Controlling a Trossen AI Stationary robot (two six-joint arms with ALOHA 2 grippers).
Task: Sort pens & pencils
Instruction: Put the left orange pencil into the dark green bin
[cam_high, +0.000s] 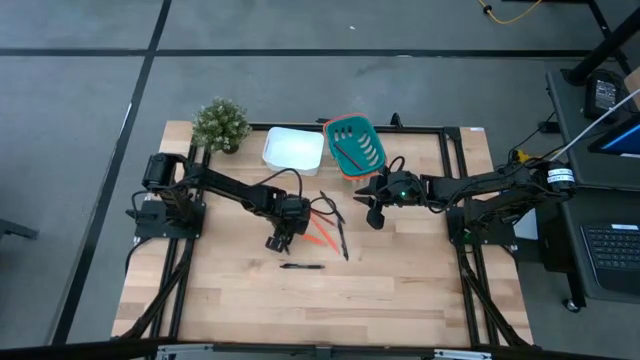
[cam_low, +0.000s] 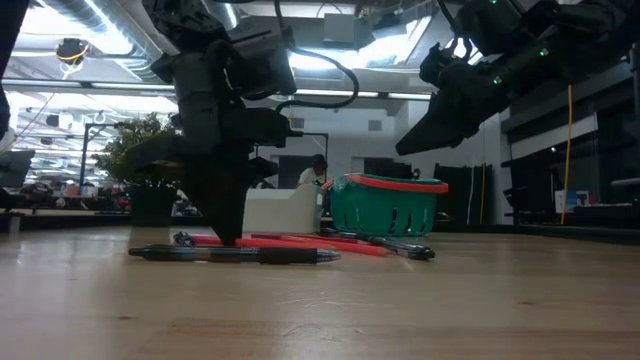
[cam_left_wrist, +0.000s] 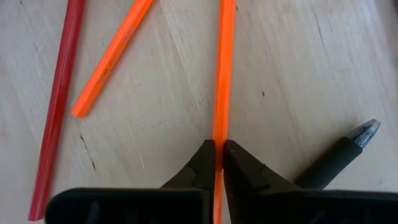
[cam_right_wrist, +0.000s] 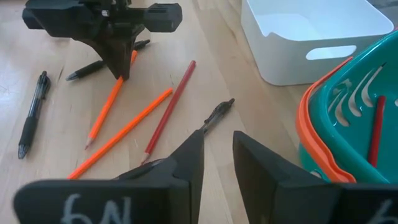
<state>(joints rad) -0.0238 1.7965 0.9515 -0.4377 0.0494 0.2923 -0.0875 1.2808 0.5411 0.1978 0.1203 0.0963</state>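
**A:** Your left claw (cam_left_wrist: 219, 163) is down on the counter (cam_high: 400, 300) near its middle, pinched tight on an orange pencil (cam_left_wrist: 222, 74); that pencil lies flat on the wood, running straight out from between the fingertips.

**B:** And around that grip?

**A:** Just beside the held one you have a second orange pencil (cam_left_wrist: 112, 56) and a red pencil (cam_left_wrist: 59, 106), both flat and apart from the claw. A black pen (cam_left_wrist: 339, 158) lies close on the other side. Another black pen (cam_high: 302, 266) sits alone, nearer the counter's front edge.

**B:** The right claw?

**A:** Your right claw (cam_right_wrist: 217, 155) hangs above the counter towards the right, fingers a narrow gap apart, holding nothing. A black pen (cam_right_wrist: 217, 114) lies on the wood beyond its tips.

**B:** The bins?

**A:** At the back edge you see a white tub (cam_high: 293, 149) and, beside it, a teal basket (cam_high: 356, 143) with an orange rim; one red pencil (cam_right_wrist: 375, 127) lies inside the basket. A small potted plant (cam_high: 220, 124) stands near the back left corner.
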